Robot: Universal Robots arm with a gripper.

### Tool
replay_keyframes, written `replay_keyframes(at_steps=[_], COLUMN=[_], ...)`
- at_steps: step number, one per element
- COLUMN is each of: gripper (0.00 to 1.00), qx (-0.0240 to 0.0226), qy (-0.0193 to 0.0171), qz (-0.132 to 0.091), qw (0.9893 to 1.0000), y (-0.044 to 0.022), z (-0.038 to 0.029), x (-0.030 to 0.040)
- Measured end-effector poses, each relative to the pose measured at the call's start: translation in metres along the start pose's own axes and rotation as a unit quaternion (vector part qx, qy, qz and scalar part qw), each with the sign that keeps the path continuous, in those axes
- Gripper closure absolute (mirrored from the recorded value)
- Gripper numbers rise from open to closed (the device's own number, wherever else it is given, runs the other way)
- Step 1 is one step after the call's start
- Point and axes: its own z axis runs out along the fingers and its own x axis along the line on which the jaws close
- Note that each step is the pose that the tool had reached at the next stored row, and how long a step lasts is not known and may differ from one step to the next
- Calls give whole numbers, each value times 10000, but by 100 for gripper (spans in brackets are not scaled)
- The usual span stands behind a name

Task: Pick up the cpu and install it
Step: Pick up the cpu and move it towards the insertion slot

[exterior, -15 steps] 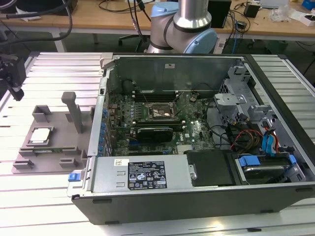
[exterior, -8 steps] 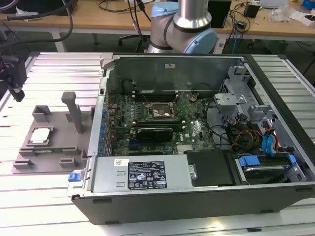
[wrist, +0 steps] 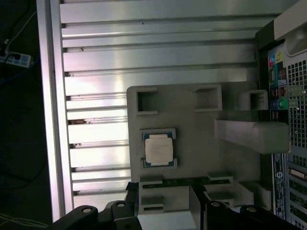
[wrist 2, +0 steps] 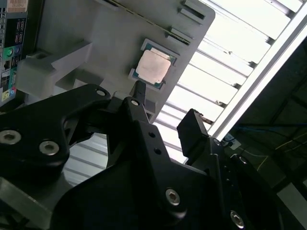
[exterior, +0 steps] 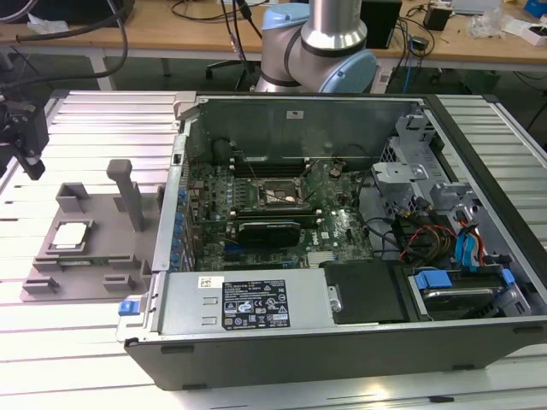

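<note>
Slatted table (exterior: 85,111) | jaws part open, holding nothing | cpu (wrist: 159,149) in tray (wrist: 192,139)

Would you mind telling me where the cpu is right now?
The cpu lies on the grey tray at the exterior view's left, beside the open computer case.

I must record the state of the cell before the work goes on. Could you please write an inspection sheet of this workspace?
Surface: ribbed silvery metal table.
Job's things: small square silvery cpu lies flat in grey plastic tray with posts; black-framed socket sits inside open dark computer case.
Clutter: memory stick in the tray; loose items on the bench.
Grippers: black pincer open, holding nothing.
Cables: red and black wires in the case; black cables on the bench.
Surroundings: long wooden bench behind the table.
</note>
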Motion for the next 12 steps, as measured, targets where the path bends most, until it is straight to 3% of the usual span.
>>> replay_keyframes(at_steps=[2,3,4,8,9,10,11,12], gripper=[46,46,46,46,46,46,46,46], qx=[19,83,114,107,101,98,98,98], qy=[0,-6,-10,-19,-25,-29,-29,-28], qz=[-1,-34,-108,-406,-606,-709,-709,-709], qw=[10000,10000,9999,9991,9981,9974,9974,9974], y=[1,2,1,3,4,5,8,10], z=[25,35,47,65,102,184,348,414], x=[-2,-5,-10,-19,-18,-16,-12,-10])
